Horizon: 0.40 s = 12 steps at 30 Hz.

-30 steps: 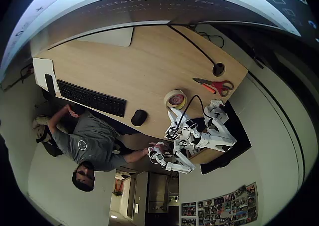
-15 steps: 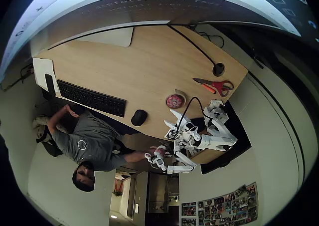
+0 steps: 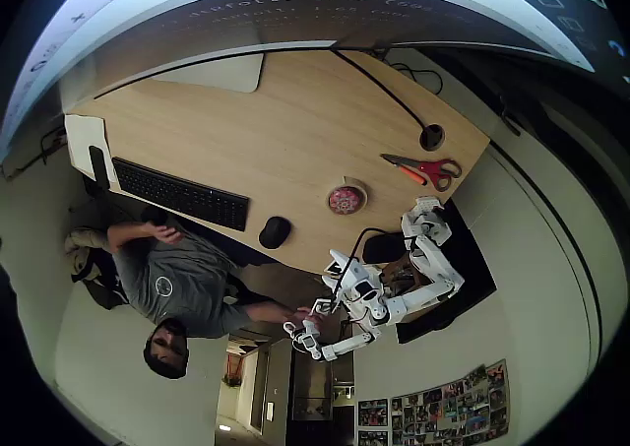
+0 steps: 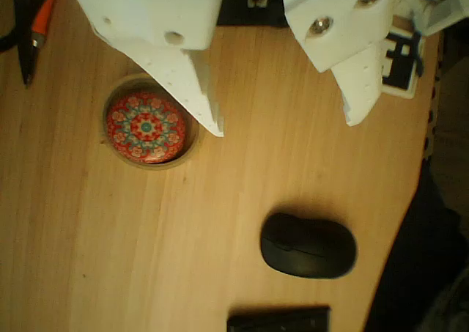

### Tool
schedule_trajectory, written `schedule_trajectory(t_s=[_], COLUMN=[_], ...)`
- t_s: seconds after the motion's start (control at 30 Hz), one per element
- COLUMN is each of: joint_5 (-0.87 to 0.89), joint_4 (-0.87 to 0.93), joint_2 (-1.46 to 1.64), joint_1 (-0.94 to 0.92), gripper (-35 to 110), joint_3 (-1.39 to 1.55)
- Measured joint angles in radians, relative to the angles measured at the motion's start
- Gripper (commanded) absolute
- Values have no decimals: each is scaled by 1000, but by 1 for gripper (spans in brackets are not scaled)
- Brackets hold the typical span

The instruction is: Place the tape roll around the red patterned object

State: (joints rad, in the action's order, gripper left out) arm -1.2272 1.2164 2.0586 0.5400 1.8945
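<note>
On a light wooden desk (image 3: 266, 121), seen from overhead through a strongly curved lens, a black keyboard (image 3: 182, 194) lies along the left edge with a dark computer mouse (image 3: 275, 232) just past its end. Red-handled scissors (image 3: 423, 168) rest near the right corner, and a black cable (image 3: 379, 84) runs across the top to a round dark grommet (image 3: 431, 137). A person (image 3: 172, 279) in a grey shirt sits against the lower side of the desk. Pale walls curve around the scene, and a strip of small photos (image 3: 433, 402) hangs low at the right.

The red ball (image 3: 346, 200) sits toward the desk's near edge, between the mouse and the scissors, and the tape roll (image 3: 359, 187) lies flat around it as a thin pale rim. In the wrist view the ball (image 4: 146, 126) shows a star-like pattern in red, teal and cream, ringed closely by the tape roll (image 4: 187, 147).

The white arm (image 3: 418, 259) stands off the desk's lower right edge. In the wrist view the gripper (image 4: 286, 127) hangs above bare wood, its two white fingers spread wide apart and holding nothing. The left fingertip (image 4: 209, 119) overlaps the roll's right rim in the picture; the ball lies just to the left of it. The mouse (image 4: 308, 245) lies below the gap between the fingers, with the keyboard's edge (image 4: 278, 321) beneath it.
</note>
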Motion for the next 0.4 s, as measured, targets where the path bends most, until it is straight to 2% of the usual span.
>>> schedule_trajectory(t_s=[0.13, 0.4], joint_5=[17, 17], joint_4=[63, 69], joint_2=[-20, -29], joint_1=[43, 67], gripper=[42, 43], joint_3=[-89, -103])
